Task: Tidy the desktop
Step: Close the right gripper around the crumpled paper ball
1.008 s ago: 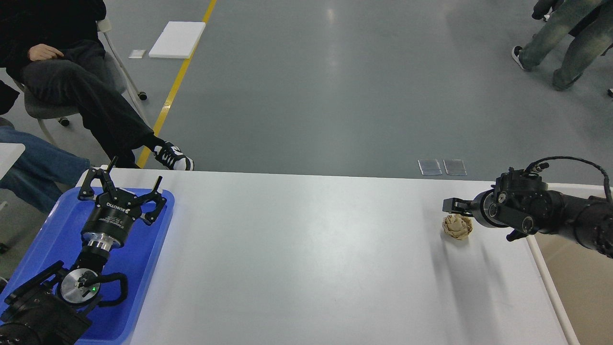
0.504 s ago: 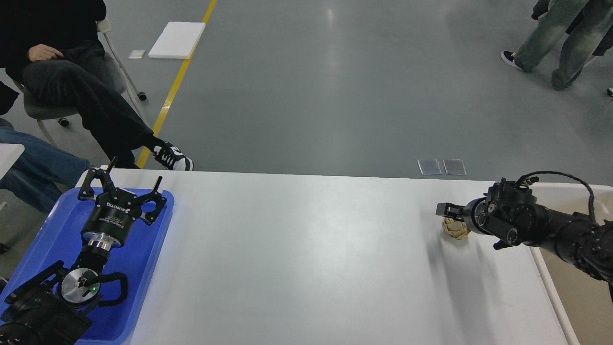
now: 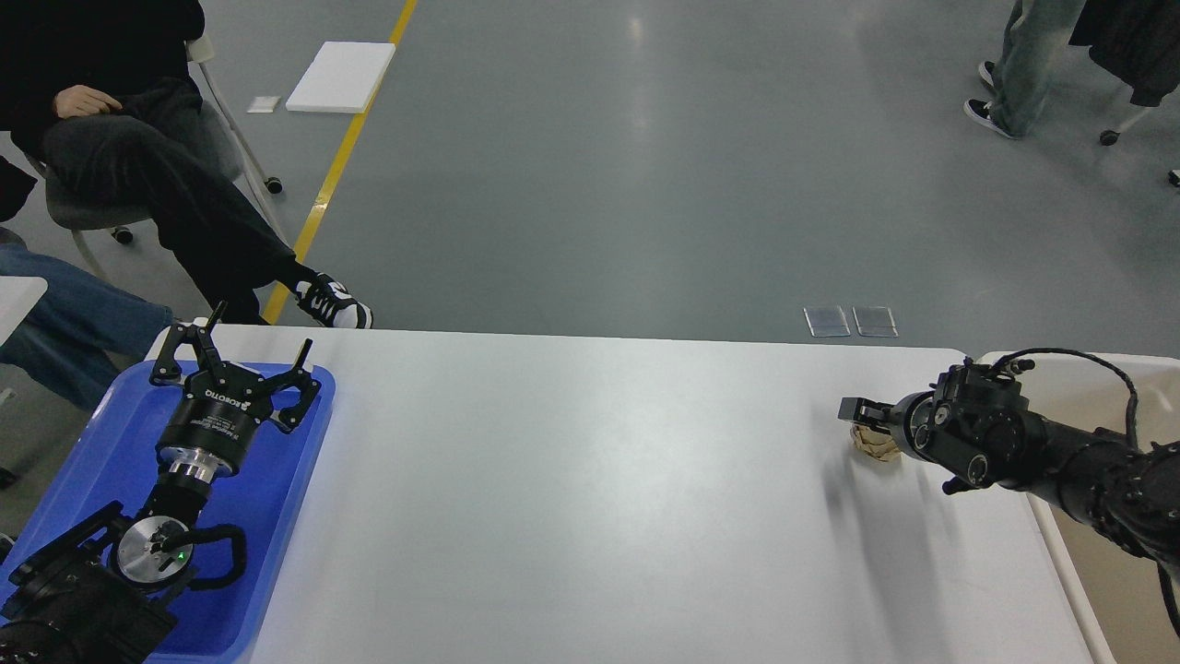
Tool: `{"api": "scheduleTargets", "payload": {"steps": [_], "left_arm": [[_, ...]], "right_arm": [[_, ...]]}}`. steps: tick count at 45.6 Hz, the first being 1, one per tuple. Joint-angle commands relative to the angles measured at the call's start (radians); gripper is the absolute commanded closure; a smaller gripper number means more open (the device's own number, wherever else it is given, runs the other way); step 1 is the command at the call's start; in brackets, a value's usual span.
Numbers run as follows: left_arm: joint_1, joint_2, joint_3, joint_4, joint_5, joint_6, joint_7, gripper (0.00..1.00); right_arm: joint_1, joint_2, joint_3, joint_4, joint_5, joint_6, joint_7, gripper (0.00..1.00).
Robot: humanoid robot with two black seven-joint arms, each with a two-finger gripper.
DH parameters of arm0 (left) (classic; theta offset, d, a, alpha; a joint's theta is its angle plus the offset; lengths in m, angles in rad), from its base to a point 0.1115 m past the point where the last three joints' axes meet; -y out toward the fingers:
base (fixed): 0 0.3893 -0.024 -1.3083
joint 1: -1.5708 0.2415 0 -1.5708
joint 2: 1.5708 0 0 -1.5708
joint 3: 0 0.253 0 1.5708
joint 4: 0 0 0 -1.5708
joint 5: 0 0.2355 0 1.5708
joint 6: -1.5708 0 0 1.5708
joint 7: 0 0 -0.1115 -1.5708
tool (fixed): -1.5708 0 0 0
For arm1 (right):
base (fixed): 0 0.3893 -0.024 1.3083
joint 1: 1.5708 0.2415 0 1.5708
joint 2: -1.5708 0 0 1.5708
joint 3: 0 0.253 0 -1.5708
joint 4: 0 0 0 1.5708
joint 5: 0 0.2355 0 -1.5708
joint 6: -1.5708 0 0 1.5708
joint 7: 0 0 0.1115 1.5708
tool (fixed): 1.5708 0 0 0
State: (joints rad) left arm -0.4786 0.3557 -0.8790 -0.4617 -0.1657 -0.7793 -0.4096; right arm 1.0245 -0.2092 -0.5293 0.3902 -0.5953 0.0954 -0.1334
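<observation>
- The desk (image 3: pixel 572 498) is a wide white top with rounded corners that fills the lower half of the head view, with grey floor beyond its far edge.
- A blue tray (image 3: pixel 277 516) lies at the desk's left end, partly over the near-left corner.
- The left gripper (image 3: pixel 235 364) hangs above the far part of the tray, wrist toward the camera, and its fingers (image 3: pixel 171 355) are spread wide apart with nothing between them.
- Near the desk's right end sits a small crumpled beige paper ball (image 3: pixel 871 444), resting on the white surface close to the far-right corner.
- The right gripper (image 3: pixel 862 410) reaches in from the right, low over the ball, with its tip right on the ball's upper side.
- The right gripper is seen from the side and dark, so the camera does not show whether its fingers are apart, together or clamped on the ball.
- A beige bin (image 3: pixel 1074 553) with a cream rim stands against the desk's right edge, under the right arm.
- A seated person in black (image 3: pixel 138 157) is beyond the desk's left corner, and standing legs (image 3: pixel 1019 69) show at the upper right.
</observation>
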Motion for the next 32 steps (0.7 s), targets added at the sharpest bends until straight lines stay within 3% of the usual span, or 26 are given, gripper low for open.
{"api": "scheduleTargets", "payload": {"steps": [1,32], "left_arm": [[0.000,0.000,0.000,0.000,0.000,0.000,0.000,0.01],[0.000,0.000,0.000,0.000,0.000,0.000,0.000,0.01]], "right_arm": [[-0.021,0.014,0.008,-0.025,-0.001,-0.037,0.000,0.01],[-0.063,0.060,0.020,-0.086,-0.001,-0.066,0.000,0.02]]}}
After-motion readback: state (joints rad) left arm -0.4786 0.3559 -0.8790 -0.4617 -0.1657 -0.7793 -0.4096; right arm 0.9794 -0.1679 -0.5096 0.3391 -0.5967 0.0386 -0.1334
